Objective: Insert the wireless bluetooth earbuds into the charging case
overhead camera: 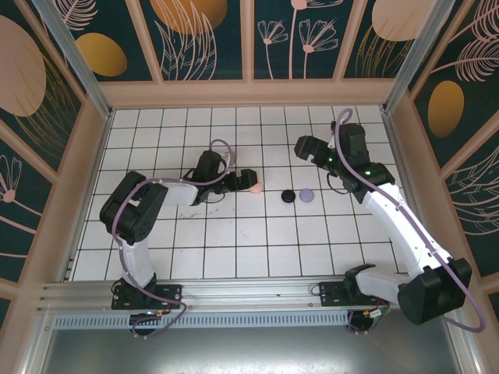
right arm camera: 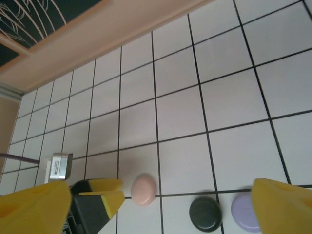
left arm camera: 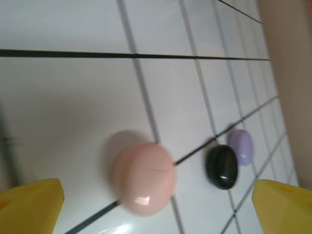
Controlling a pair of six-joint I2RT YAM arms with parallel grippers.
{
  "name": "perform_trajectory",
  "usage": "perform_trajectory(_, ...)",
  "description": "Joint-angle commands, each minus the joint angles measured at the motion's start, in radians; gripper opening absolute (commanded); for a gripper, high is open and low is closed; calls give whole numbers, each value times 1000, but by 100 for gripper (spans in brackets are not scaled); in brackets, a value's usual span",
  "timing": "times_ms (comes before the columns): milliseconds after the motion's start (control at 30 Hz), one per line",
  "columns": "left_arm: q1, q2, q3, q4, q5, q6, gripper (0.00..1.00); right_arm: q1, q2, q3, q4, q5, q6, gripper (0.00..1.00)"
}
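Three closed round charging cases lie in a row on the white tiled floor: pink (overhead camera: 255, 187), black (overhead camera: 288, 196) and lavender (overhead camera: 306, 194). The earbuds are out of view. My left gripper (overhead camera: 244, 181) sits low just left of the pink case (left arm camera: 144, 178), open, its yellow fingertips (left arm camera: 34, 204) wide apart with nothing held. The black case (left arm camera: 222, 165) and lavender case (left arm camera: 242, 146) lie beyond. My right gripper (overhead camera: 306, 146) hovers behind the row, open and empty, and looks down on the pink case (right arm camera: 143, 189), black case (right arm camera: 205, 213) and lavender case (right arm camera: 246, 210).
The left gripper (right arm camera: 103, 193) lies close to the pink case in the right wrist view. A wooden back wall (overhead camera: 249, 93) and side walls (overhead camera: 66, 179) box in the tiled floor (overhead camera: 234, 234). Bare tiles stretch in front of the cases.
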Motion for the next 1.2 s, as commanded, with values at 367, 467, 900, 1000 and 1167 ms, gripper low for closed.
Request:
perform_trajectory(367, 142, -742, -269, 37, -685, 573, 99, -137, -95, -287, 422, 558, -191, 99)
perform_trajectory(467, 172, -831, -425, 272, -798, 746, 99, -190, -81, -419, 619, 565, -303, 99)
perform_trajectory(900, 332, -557, -763, 882, -808, 721, 99, -354, 52, -806, 1280, 326, -419, 99)
perform_trajectory(1000, 368, -443, -768, 992, -734, 711, 99, -388, 118, -936, 1592, 211, -386, 99)
perform_trajectory(1167, 452, -345, -719, 989, -584, 657, 99, -359, 413, -921, 1875, 86, -477, 99)
